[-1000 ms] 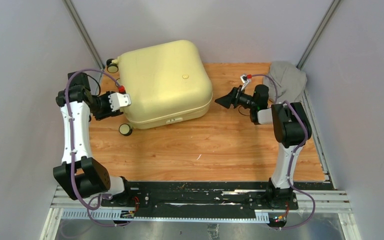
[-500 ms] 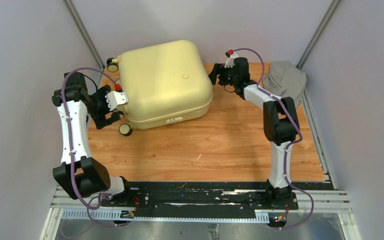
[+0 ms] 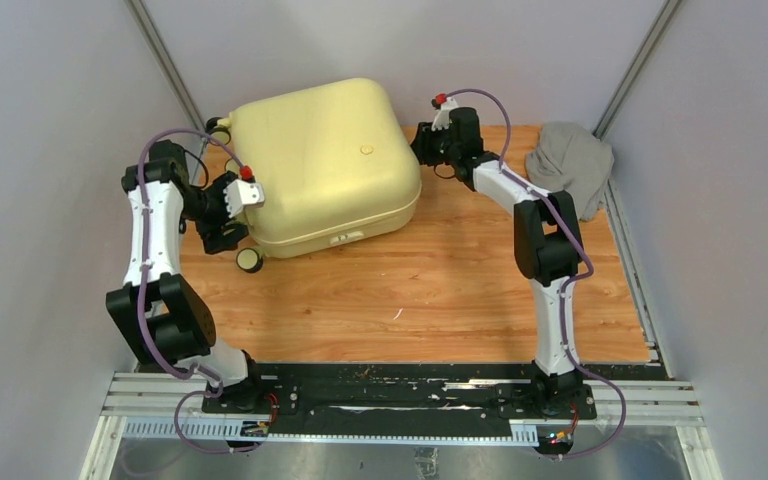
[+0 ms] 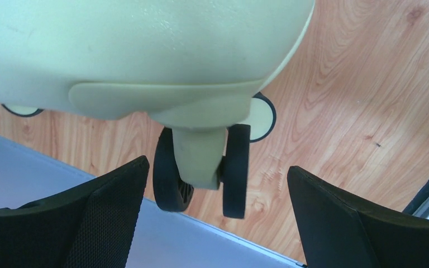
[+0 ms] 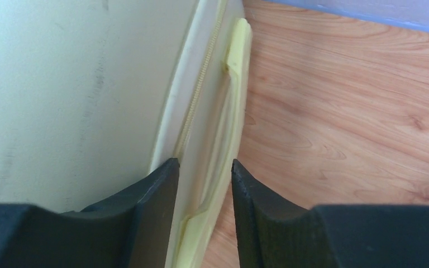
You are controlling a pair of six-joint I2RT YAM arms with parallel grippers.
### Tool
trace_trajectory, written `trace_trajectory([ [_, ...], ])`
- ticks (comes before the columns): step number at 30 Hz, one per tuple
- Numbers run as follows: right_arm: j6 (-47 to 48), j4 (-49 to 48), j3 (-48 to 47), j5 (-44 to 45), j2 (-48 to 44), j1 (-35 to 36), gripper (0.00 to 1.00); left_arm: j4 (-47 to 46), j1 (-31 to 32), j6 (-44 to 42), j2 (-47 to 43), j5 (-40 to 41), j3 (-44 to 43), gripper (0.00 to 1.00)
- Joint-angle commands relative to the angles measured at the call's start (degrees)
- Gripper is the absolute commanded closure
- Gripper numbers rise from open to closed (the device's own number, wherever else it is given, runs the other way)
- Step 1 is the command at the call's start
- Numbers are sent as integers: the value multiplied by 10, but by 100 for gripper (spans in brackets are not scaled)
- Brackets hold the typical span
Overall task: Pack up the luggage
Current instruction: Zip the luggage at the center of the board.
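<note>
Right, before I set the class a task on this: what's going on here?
Two robot arms are working on the luggage, which lies shut on the wooden table. The left tool is open, straddling a corner wheel without gripping it. The right tool is at the case's far right side and is closing on a raised strip beside the zip seam. A grey cloth lies outside the case, in the far right corner.

luggage [image 3: 320, 165]: pale yellow, lid down, flat at far left of wooden table [image 3: 410, 290] | my left gripper [image 3: 228, 228]: at its wheeled side | my right gripper [image 3: 420, 150]: against its right edge | grey cloth [image 3: 570, 160]: far right corner
</note>
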State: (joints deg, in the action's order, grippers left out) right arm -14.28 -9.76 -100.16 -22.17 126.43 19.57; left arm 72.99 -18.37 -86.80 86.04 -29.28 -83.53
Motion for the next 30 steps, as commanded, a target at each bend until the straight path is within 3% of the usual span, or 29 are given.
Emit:
trace_trajectory([
  [1,30,135,35,29,55,41,57,4,12,-22,25,4,-26,0],
  [5,26,146,53,56,42,41,63,3,21,-18,33,11,-39,0],
  [7,24,145,72,65,26,41,73,3,28,-16,30,17,-40,2],
  [12,8,87,159,59,-37,41,81,1,40,-16,21,29,-43,7],
  [18,-9,45,255,59,-88,50,96,-33,41,-5,16,63,-38,22],
  [25,-56,-49,447,87,-193,56,100,-77,42,-4,0,74,-23,31],
  [30,-82,-92,553,103,-248,76,100,-110,43,20,0,88,-26,30],
])
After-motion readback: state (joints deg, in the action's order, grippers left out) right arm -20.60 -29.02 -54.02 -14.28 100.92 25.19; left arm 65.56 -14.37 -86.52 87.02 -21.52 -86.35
